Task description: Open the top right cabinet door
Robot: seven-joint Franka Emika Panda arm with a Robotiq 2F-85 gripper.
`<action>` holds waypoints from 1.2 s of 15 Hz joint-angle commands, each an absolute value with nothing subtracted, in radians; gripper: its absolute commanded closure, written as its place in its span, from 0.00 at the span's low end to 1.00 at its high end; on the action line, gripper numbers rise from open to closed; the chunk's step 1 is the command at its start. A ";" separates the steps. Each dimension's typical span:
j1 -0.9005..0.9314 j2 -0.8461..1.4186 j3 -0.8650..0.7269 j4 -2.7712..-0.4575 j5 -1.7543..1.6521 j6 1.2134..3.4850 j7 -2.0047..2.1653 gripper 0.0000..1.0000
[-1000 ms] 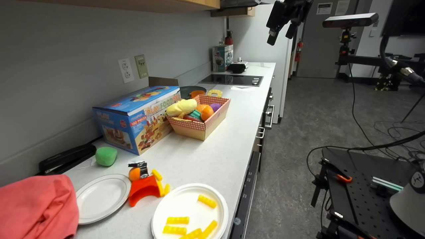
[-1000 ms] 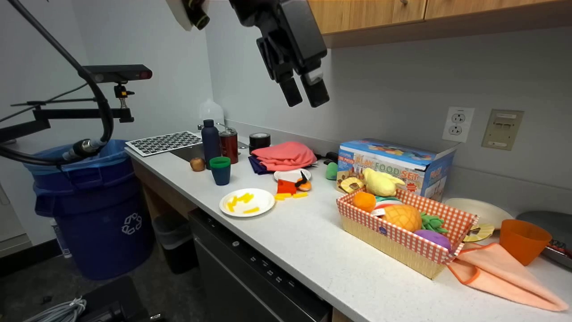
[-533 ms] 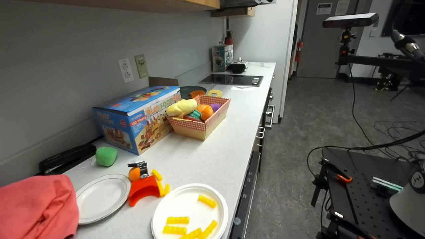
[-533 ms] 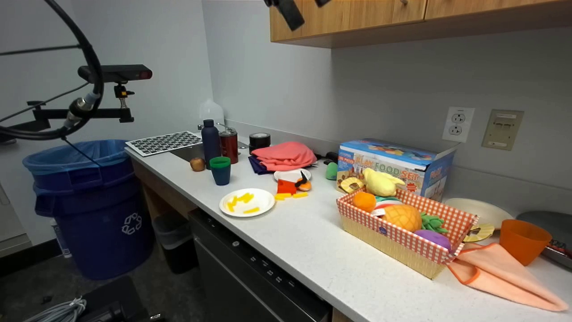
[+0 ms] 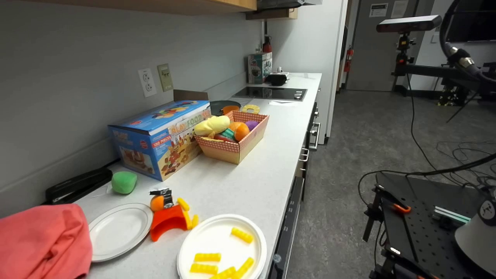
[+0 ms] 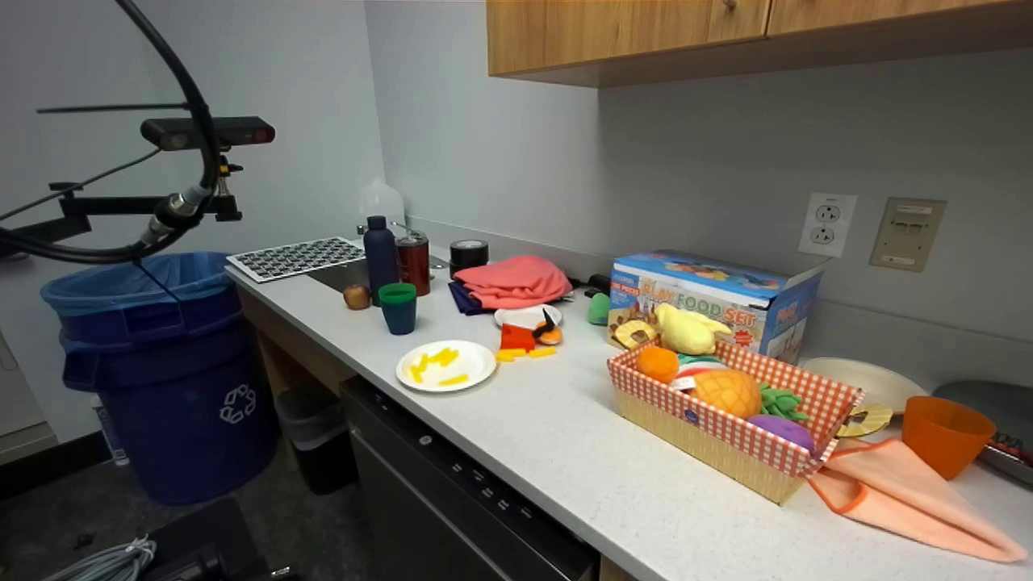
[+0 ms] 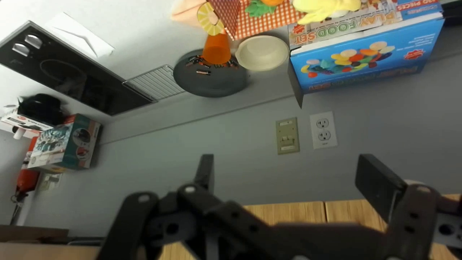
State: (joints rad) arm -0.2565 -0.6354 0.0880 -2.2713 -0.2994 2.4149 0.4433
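The wooden upper cabinet has two doors side by side in an exterior view, the right door point(image 6: 880, 11) and the left door point(image 6: 629, 32). Only their lower parts show, and they look shut. A small knob point(image 6: 730, 4) is on the left door near the seam. In the wrist view, which stands upside down, the right door point(image 7: 296, 212) and the left door point(image 7: 346, 211) show below the wall. My gripper point(image 7: 287, 169) is open with nothing between its fingers. It is in front of the doors and partly hides them. The gripper is out of both exterior views.
The counter point(image 6: 549, 452) below holds a food basket point(image 6: 694, 428), a play food box point(image 6: 702, 294) and a plate of yellow pieces point(image 6: 446, 383). A range hood point(image 5: 286, 4) adjoins the cabinets. The arm's cable point(image 6: 206, 137) hangs at the left.
My gripper has risen out of both exterior views, past the cabinet's lower edge. The arm's cable has shifted. The doors and the counter items have not moved.
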 commanded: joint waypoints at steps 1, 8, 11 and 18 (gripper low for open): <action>-0.264 -0.629 0.094 -2.270 -0.292 2.414 0.437 0.00; -0.300 -0.599 0.109 -2.227 -0.334 2.489 0.458 0.00; -0.334 -0.535 0.121 -2.142 -0.353 2.566 0.464 0.00; -0.393 -0.321 0.164 -1.968 -0.419 2.686 0.525 0.00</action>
State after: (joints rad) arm -0.3522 -0.4335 0.1286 -2.0614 -0.3535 2.6353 0.4595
